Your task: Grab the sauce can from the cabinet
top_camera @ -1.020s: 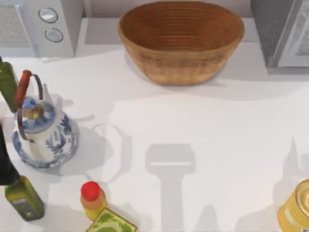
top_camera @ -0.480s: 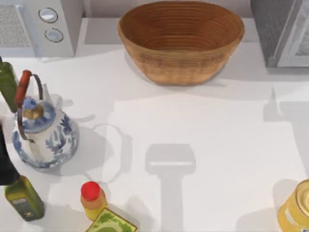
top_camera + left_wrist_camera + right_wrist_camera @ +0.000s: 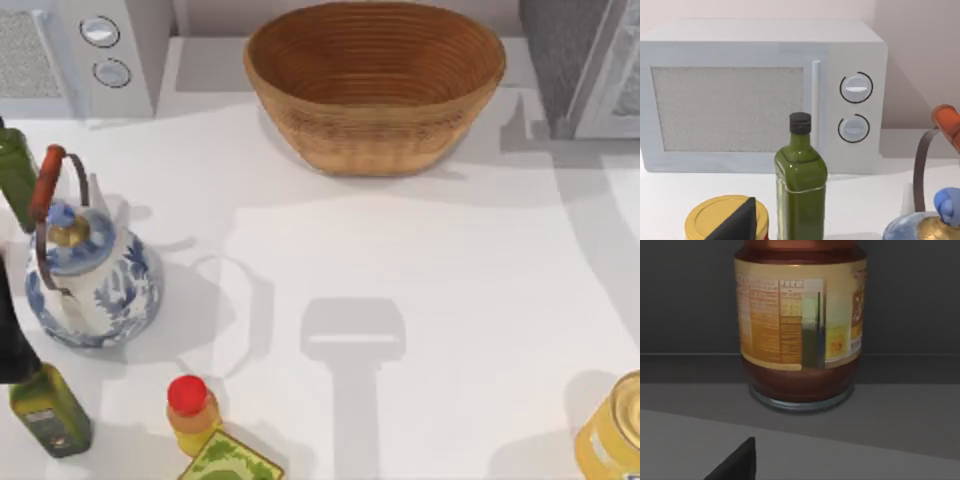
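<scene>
The sauce can (image 3: pixel 801 327) stands ungrasped inside the cabinet (image 3: pixel 578 62) at the table's two o'clock corner, dead ahead in the right wrist view; whether the right claw is wide or narrow I cannot tell.

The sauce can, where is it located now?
The sauce can stands upright on a dark shelf in the right wrist view, directly ahead of that camera, inside the cabinet at the table's far right corner.

The top view looks straight down on the table (image 3: pixel 420 260). The left wrist view faces the microwave (image 3: pixel 765 95), shared with it. The right wrist view sits close, seemingly inside the cabinet (image 3: pixel 690 305).
</scene>
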